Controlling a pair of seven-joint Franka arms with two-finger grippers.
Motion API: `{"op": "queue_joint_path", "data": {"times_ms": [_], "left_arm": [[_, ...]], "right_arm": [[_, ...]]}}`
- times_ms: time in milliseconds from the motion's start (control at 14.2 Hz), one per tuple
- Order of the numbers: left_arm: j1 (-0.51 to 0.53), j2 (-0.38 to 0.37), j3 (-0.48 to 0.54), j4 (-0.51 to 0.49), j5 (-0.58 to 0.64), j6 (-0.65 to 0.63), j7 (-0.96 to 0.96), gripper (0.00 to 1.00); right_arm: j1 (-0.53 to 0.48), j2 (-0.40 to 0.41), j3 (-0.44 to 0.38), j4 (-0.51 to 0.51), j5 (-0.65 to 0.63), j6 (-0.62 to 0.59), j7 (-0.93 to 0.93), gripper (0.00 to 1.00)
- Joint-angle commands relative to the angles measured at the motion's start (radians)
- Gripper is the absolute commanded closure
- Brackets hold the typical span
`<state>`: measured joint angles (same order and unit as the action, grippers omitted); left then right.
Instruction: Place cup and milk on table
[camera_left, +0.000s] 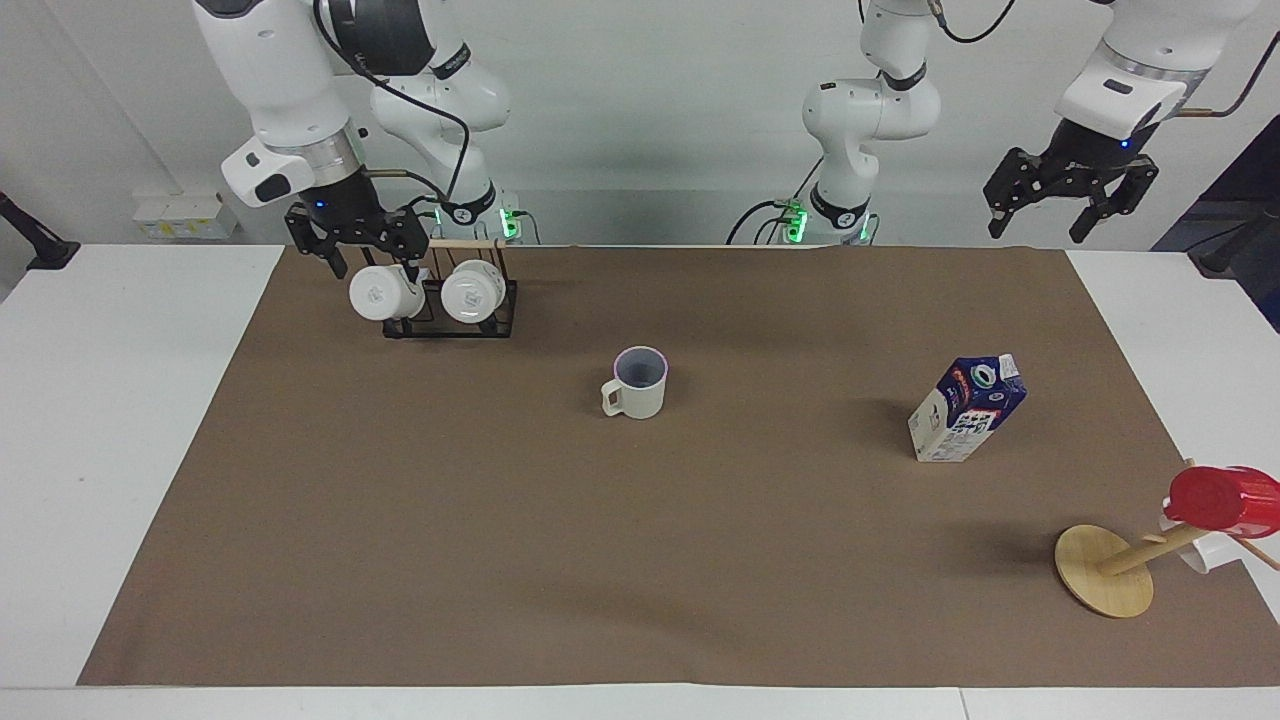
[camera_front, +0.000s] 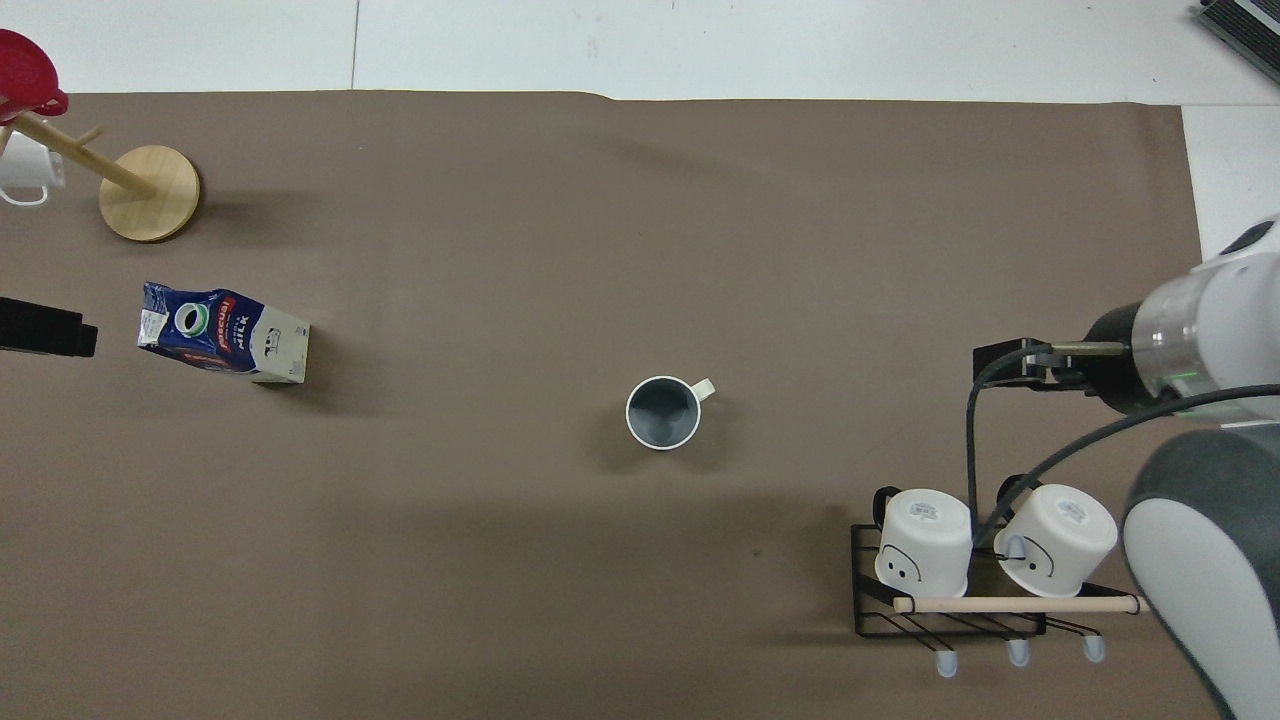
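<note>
The cream cup (camera_left: 638, 383) stands upright on the brown sheet of the table (camera_left: 560, 560), near the middle, its handle toward the right arm's end; it also shows in the overhead view (camera_front: 662, 412). The blue and white milk (camera_left: 966, 410) stands on the sheet toward the left arm's end, its green cap up (camera_front: 225, 333). My right gripper (camera_left: 370, 255) is open and empty, raised beside the mug rack, on its side away from the robots. My left gripper (camera_left: 1070, 200) is open and empty, raised over the left arm's end of the table, where that arm waits.
A black wire rack (camera_left: 450, 322) with two glossy white mugs lies on the sheet near the robots, nearer them than the right gripper is. A tilted wooden mug tree (camera_left: 1105, 570) with a red cup (camera_left: 1222, 497) and a white mug (camera_front: 25, 170) stands farther from the robots than the milk.
</note>
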<state>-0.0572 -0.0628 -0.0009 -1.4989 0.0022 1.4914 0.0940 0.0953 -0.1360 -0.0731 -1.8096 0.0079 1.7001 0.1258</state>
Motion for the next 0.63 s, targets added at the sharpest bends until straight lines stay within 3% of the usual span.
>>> {"op": "queue_joint_path", "data": {"times_ms": [0,211,563], "left_arm": [[0.000,-0.026,-0.001,-0.029,0.005,0.001,0.007,0.00],[-0.001,-0.020,-0.001,-0.061,0.005,0.035,0.007,0.00],[0.016,0.026,-0.001,-0.208,0.007,0.307,0.020,0.00]], "right_arm": [[-0.019,-0.007,-0.031,0.038,0.007,-0.046,-0.058,0.00],[-0.019,-0.007,-0.068,0.073,0.011,-0.102,-0.077,0.00],[0.021,0.015,-0.054,0.174,0.007,-0.164,-0.067,0.00]]}}
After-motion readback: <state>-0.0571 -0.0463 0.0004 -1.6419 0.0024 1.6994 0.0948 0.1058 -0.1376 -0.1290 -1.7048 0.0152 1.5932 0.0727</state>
